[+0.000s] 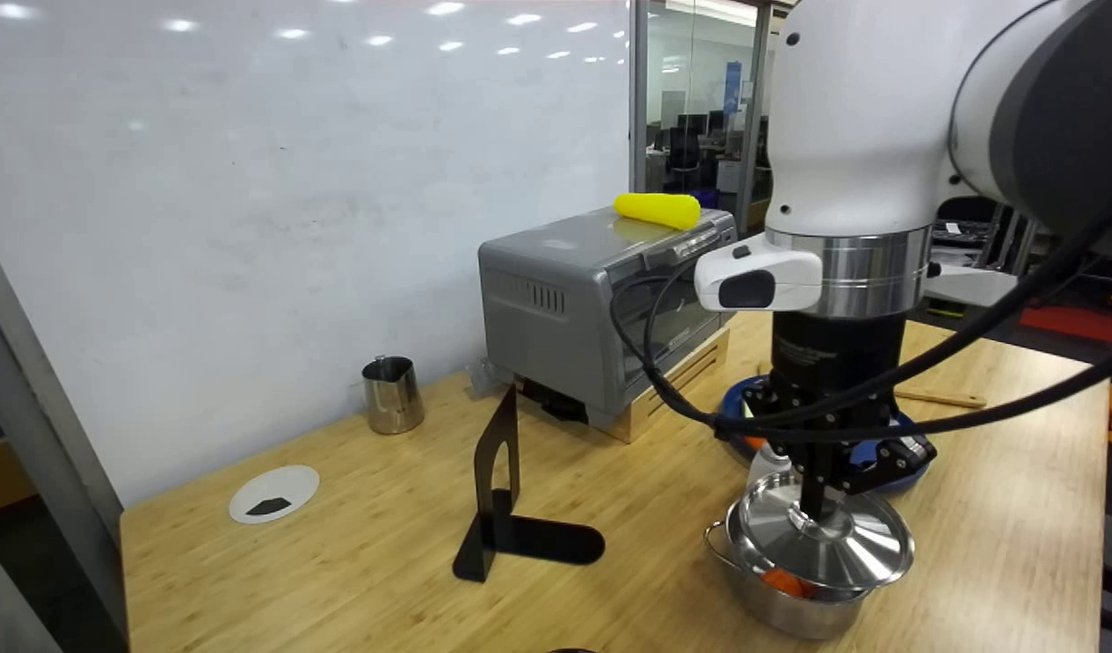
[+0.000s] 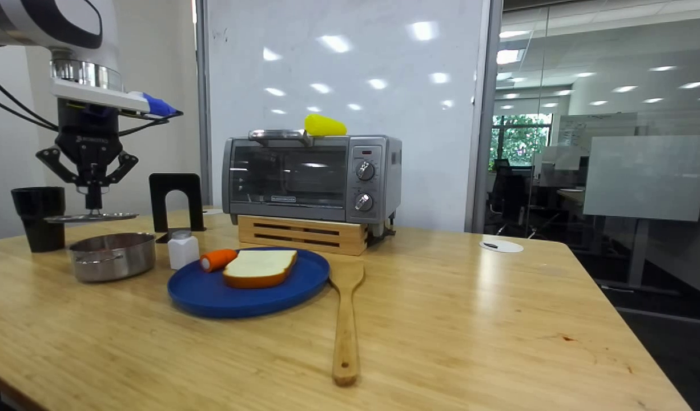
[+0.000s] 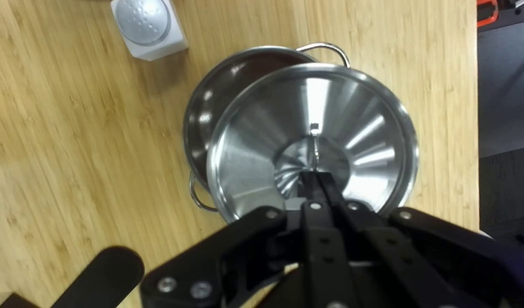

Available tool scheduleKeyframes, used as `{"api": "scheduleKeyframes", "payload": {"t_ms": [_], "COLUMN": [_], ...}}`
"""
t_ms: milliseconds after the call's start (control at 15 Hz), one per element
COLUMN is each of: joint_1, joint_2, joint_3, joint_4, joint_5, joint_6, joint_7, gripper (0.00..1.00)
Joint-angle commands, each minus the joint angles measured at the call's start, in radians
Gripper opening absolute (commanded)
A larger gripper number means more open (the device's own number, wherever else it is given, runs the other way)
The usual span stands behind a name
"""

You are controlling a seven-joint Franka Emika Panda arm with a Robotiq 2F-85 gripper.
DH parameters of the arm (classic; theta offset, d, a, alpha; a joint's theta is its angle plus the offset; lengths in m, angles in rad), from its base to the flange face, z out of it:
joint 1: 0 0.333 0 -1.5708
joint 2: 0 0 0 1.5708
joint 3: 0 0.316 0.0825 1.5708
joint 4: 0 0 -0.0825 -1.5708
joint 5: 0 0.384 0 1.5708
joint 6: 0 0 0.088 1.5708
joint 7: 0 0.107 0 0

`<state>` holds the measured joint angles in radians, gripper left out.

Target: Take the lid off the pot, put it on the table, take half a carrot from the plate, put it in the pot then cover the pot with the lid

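Wrist view: hand (image 3: 316, 176) gripping lid (image 3: 294, 128), w/ carrot pc (image 1: 785, 581) & most of pot (image 3: 202, 122) hidden.

My arm (image 1: 855, 136) is smooth and white, with a dark grey rounded joint (image 1: 1064, 127). After a shiny silver ring (image 1: 846, 272) comes a black collar (image 1: 833, 349) with small pale print. One white housing (image 1: 792, 272) wears a black oval patch (image 1: 746, 289); a bright blue tip (image 2: 159, 106) shows in an exterior view. Black cables (image 1: 1019, 408) run across me. My pincer (image 2: 93, 200) is black, with pale lettering (image 2: 92, 140), bent side links (image 2: 57, 164), slim straight fingers (image 3: 308, 186) and round silver screws (image 3: 166, 284).
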<state>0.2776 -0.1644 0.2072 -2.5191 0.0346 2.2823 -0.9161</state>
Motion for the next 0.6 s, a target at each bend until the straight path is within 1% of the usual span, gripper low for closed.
{"api": "scheduleKeyframes", "payload": {"t_ms": [0,333,533], "joint_1": [0.009,0.008,0.0], "joint_2": [-0.067,-0.095,-0.079], "joint_3": [-0.016,-0.041,-0.064], "joint_4": [-0.065,-0.109,-0.12], "joint_5": [0.023,0.026,0.019], "joint_6": [0.046,0.09,0.131], "joint_7": [-0.025,-0.033,-0.041], "gripper": [0.01,0.01,0.01]}}
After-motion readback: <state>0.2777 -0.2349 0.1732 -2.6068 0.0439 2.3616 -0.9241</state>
